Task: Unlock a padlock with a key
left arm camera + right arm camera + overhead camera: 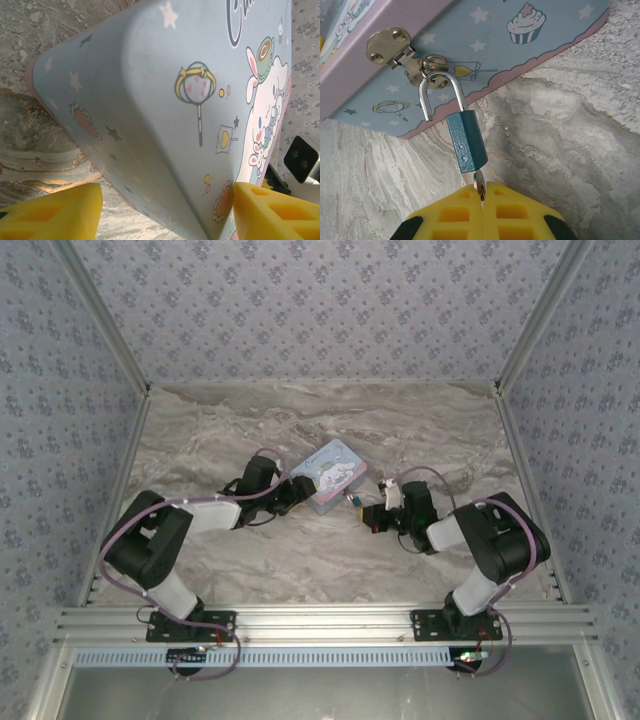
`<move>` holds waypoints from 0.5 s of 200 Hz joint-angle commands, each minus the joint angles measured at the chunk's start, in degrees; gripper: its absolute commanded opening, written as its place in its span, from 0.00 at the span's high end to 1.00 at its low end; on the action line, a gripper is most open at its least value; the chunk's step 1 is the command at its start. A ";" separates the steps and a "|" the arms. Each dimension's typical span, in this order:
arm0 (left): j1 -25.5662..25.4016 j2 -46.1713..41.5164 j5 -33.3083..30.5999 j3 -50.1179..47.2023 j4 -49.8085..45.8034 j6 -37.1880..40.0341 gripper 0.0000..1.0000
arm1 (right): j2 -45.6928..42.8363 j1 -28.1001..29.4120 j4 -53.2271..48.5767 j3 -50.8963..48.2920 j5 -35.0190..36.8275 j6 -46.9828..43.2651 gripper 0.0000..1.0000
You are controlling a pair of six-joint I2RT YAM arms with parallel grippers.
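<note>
1. Left claw (166, 200) has its jaws spread wide and placed at the tin's corner, not clamping it.
2. Moving right, the padlock (466, 142) hangs from the hasp (395, 47) on the tin's front. Its loop is threaded through the ring, and the short leg looks free of the body, so the lock seems sprung!
3. Right claw (483, 196) is squeezed fully closed on the key (479, 181), which sits in the padlock's bottom end.
4. Danger: a tug off the key's line could bend the slim key or slide it between the pads.
5. Pull too hard and the tin could skid away from the left claw.
</note>
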 commanded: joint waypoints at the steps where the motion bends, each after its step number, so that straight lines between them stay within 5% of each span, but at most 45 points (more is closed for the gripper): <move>1: 0.02 0.33 -3.11 -2.00 -8.24 -0.05 0.33 | 1.86 -1.49 -3.63 0.70 1.08 1.94 1.00; 100: 0.22 -1.71 -4.59 -1.97 -11.04 1.22 0.32 | -1.07 -5.35 -4.34 -1.79 2.32 3.06 0.66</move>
